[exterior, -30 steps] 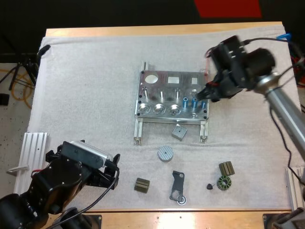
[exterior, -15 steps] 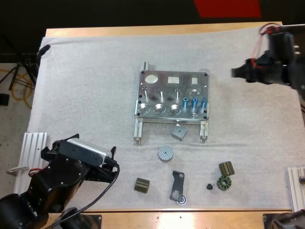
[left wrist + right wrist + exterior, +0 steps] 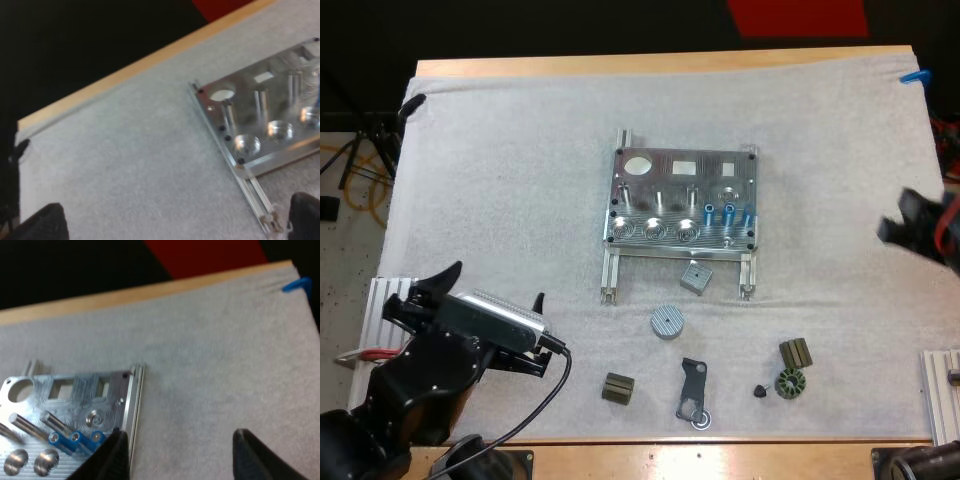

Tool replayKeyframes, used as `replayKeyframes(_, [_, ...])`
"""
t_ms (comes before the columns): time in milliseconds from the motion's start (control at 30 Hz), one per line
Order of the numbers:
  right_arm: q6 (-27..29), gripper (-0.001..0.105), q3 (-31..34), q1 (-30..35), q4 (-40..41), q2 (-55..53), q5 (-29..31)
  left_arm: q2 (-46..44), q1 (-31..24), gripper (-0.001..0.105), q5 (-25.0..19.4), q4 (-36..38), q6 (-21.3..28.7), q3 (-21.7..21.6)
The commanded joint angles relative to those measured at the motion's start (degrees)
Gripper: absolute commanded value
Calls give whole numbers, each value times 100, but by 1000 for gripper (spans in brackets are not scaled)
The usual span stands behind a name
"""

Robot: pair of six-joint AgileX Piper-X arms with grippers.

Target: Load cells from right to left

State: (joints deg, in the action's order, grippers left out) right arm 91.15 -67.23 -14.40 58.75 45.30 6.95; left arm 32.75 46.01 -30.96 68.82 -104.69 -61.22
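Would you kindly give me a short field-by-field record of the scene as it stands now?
fixture: metal fixture, mid white mat
loaded: three blue cylinders, upright at its right end
left gripper: open, empty, at the mat's near left
right gripper: open, empty, right of the fixture
loose parts: grey block, round disc, black bracket, nearer than the fixture

Workshop bench: machined metal fixture (image 3: 660, 160) and dark parts (image 3: 788, 384) on white mat (image 3: 500, 180).

A grey block (image 3: 695, 277), a ribbed disc (image 3: 666, 321) and a black bracket (image 3: 692, 390) are lying at lower centre on the white mat (image 3: 500, 190).
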Motion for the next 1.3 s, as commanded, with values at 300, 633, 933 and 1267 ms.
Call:
replayKeyframes(300, [735,47,1003,3,-300,-2276,600,-140,29,79,-428,334,58,-459])
replayKeyframes(633, [803,47,1397,3,212,-3020,600,-1053,29,73,252,1069,-703,-762])
replayKeyframes(933, [858,47,1556,3,346,-3107,600,-1198,29,73,268,1620,-1087,-829])
replayKeyframes(1267, [1257,47,1604,3,326,-3107,603,-1198,29,71,474,1796,-1451,-1210])
